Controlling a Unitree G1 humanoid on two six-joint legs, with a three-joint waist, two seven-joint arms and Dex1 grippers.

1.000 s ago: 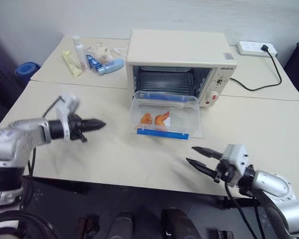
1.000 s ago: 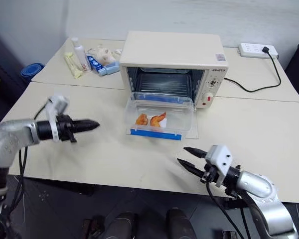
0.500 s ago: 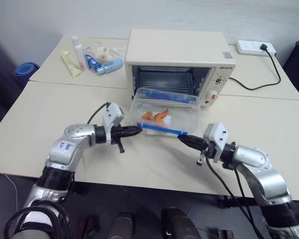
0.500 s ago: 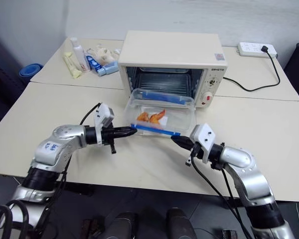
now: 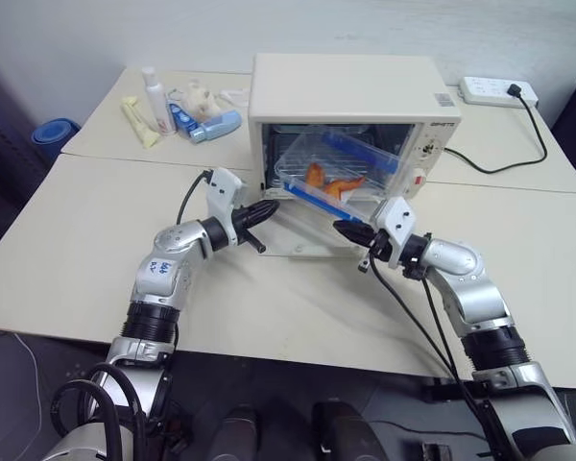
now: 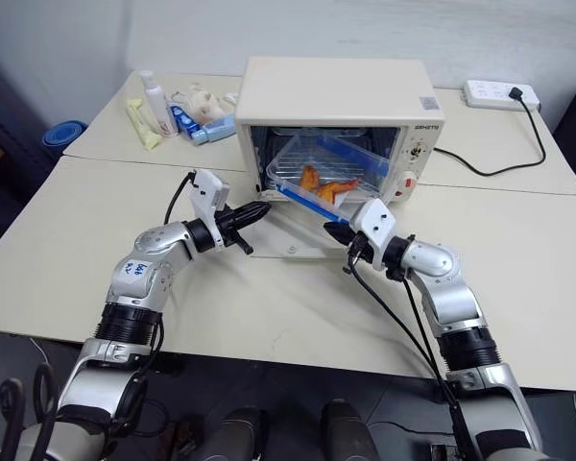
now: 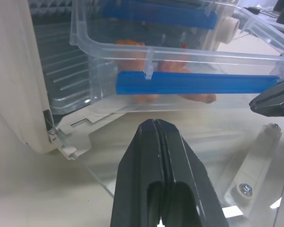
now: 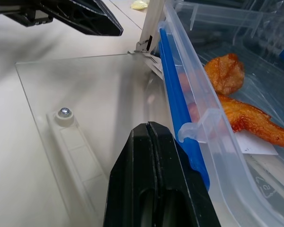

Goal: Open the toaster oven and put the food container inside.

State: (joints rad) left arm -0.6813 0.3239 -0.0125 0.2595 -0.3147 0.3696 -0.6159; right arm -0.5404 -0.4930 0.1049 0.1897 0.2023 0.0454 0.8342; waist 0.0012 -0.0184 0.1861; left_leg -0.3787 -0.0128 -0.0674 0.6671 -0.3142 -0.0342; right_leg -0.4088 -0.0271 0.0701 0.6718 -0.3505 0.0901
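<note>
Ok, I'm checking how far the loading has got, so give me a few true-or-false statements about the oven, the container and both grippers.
1. The cream-white boxy toaster oven has its glass door folded down flat on the table. True.
2. The clear plastic food container with blue clip strips lies flat on the table, outside the oven. False: it is tilted, far end inside the oven mouth.
3. The left gripper is shut. True.
4. The right gripper is wide open. False: its fingers are shut.
5. The container is empty. False: orange food pieces show inside.
</note>
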